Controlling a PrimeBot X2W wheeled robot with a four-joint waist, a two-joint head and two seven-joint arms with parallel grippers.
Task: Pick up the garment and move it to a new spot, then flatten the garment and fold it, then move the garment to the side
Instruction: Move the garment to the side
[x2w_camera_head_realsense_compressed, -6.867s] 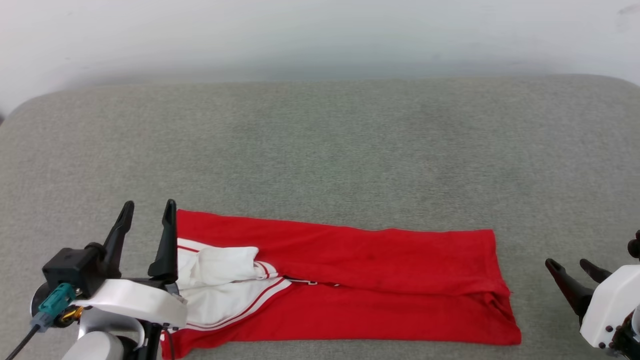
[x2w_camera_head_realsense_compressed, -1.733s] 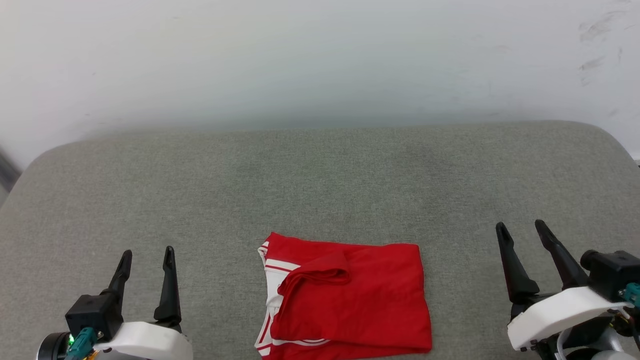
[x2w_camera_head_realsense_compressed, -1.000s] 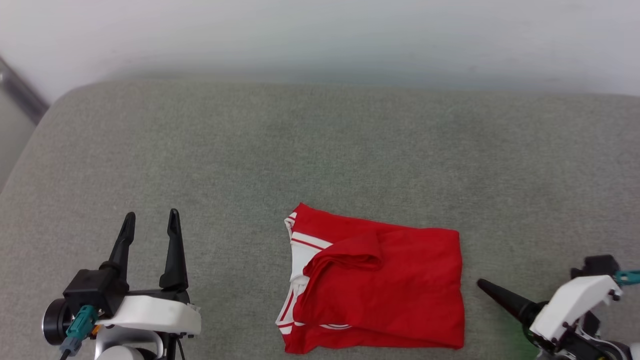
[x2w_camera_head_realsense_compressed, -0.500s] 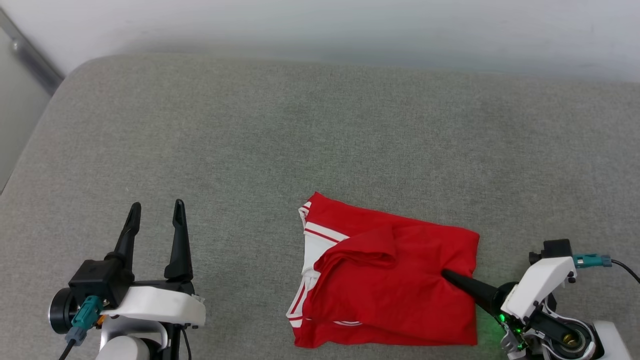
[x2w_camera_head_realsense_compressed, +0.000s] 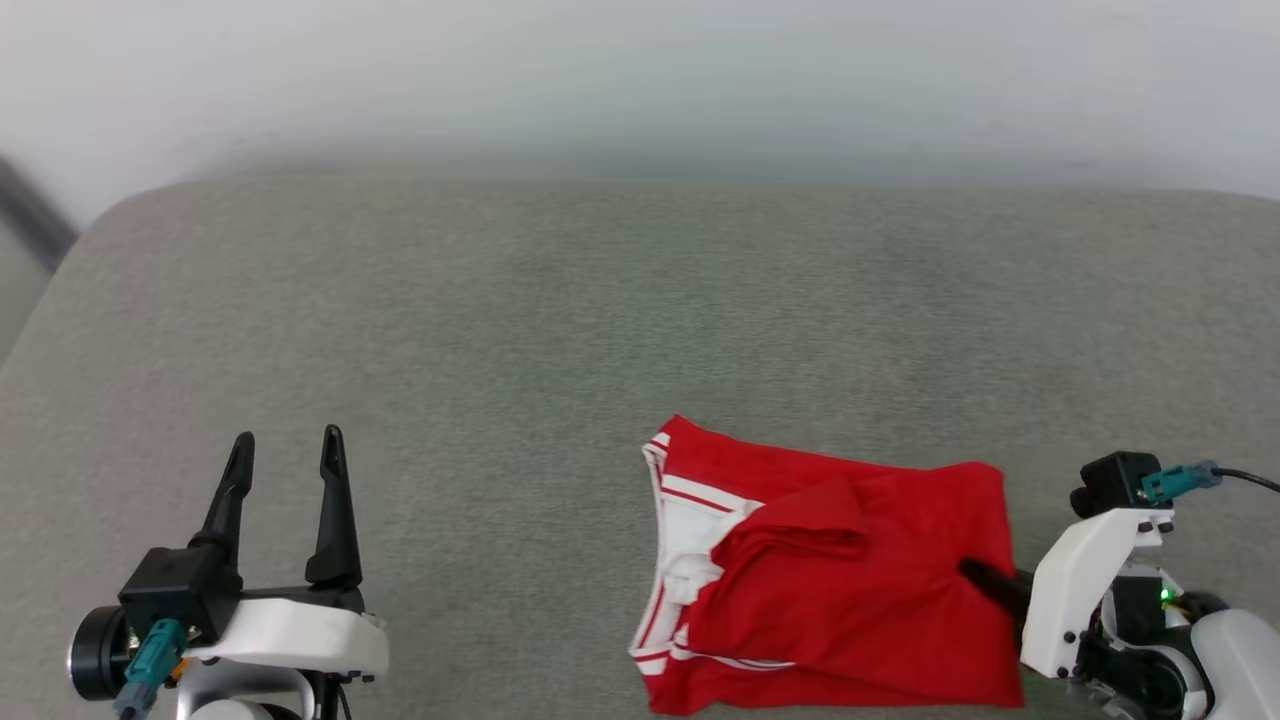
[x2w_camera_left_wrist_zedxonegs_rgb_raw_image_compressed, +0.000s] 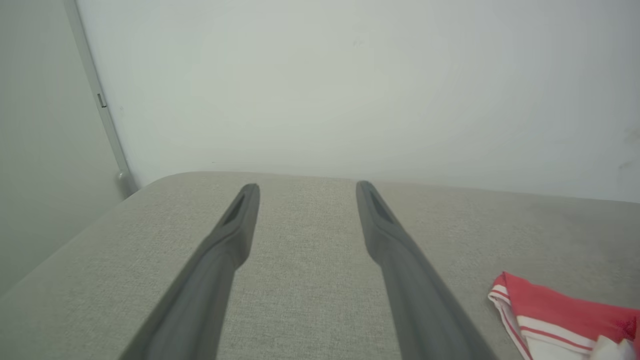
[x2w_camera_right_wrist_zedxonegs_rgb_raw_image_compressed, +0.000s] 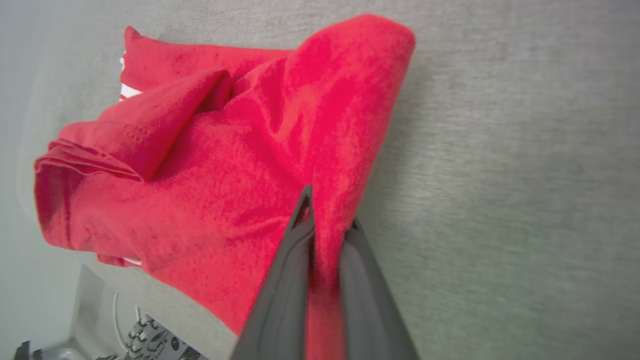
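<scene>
The garment (x2w_camera_head_realsense_compressed: 850, 590) lies folded into a red block with a white, red-striped sleeve showing at its left edge, near the front right of the grey cushion. My right gripper (x2w_camera_head_realsense_compressed: 985, 582) reaches in from the right and is shut on the garment's right edge. In the right wrist view the two fingers (x2w_camera_right_wrist_zedxonegs_rgb_raw_image_compressed: 295, 260) pinch a ridge of the red garment (x2w_camera_right_wrist_zedxonegs_rgb_raw_image_compressed: 225, 165) between them. My left gripper (x2w_camera_head_realsense_compressed: 285, 465) stands open and empty at the lower left, well clear of the cloth. In the left wrist view its fingers (x2w_camera_left_wrist_zedxonegs_rgb_raw_image_compressed: 225, 245) are spread over bare cushion, and a corner of the garment (x2w_camera_left_wrist_zedxonegs_rgb_raw_image_compressed: 555, 312) shows at the lower right.
The grey cushion (x2w_camera_head_realsense_compressed: 560, 330) runs wide toward the back and left, ending at a pale wall (x2w_camera_head_realsense_compressed: 640, 70). Its rounded left corner (x2w_camera_head_realsense_compressed: 90, 230) drops off beside a dark strip. My right arm's white housing (x2w_camera_head_realsense_compressed: 1085, 590) sits at the cushion's right front.
My right gripper has swung in from the right and shut on the garment's right edge. The head camera shifted, so the whole scene slid. The left gripper stays open.
</scene>
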